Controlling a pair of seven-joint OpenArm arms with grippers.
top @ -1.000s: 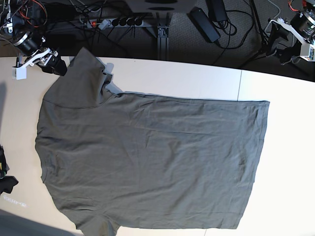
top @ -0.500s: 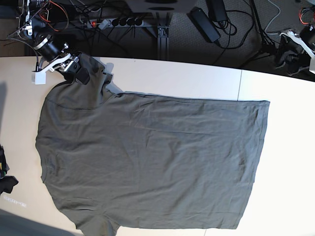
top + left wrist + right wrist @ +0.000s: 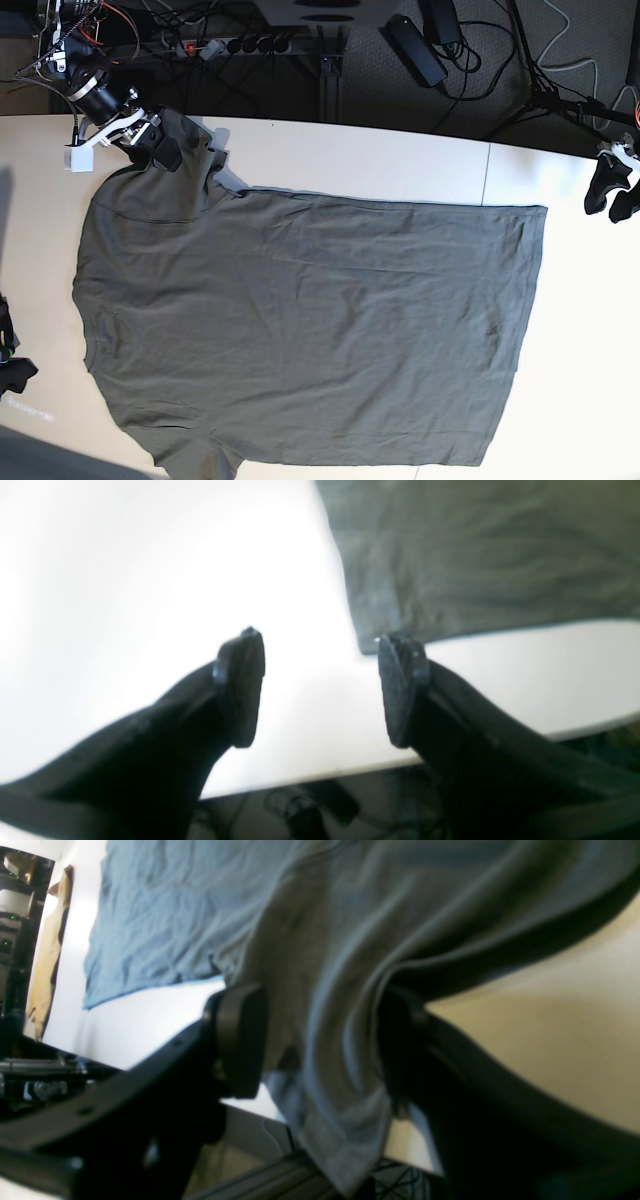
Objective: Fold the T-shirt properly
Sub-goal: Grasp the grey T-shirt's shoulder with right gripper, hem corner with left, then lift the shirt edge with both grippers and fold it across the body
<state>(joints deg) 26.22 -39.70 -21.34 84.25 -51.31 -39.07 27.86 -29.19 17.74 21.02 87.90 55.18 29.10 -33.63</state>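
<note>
The dark olive-grey T-shirt point(image 3: 300, 320) lies spread flat on the white table point(image 3: 360, 160), neck end to the left and hem to the right. My right gripper point(image 3: 160, 145) is at the far-left sleeve point(image 3: 190, 170). In the right wrist view its fingers point(image 3: 240, 1040) stand wide apart, with bunched sleeve fabric point(image 3: 320, 990) between them. My left gripper point(image 3: 610, 198) hovers open and empty over the table's right edge. In the left wrist view it point(image 3: 320, 690) sits just beside the shirt's far hem corner point(image 3: 367, 642).
A dark object point(image 3: 10, 365) and a small white label point(image 3: 25, 408) lie at the table's left edge. A power strip point(image 3: 240, 45), cables and stands sit on the floor behind the table. A seam point(image 3: 487, 170) crosses the table top.
My right gripper moved right onto the sleeve and now straddles it. My left gripper came down from the upper right to the table's right edge, near the hem corner.
</note>
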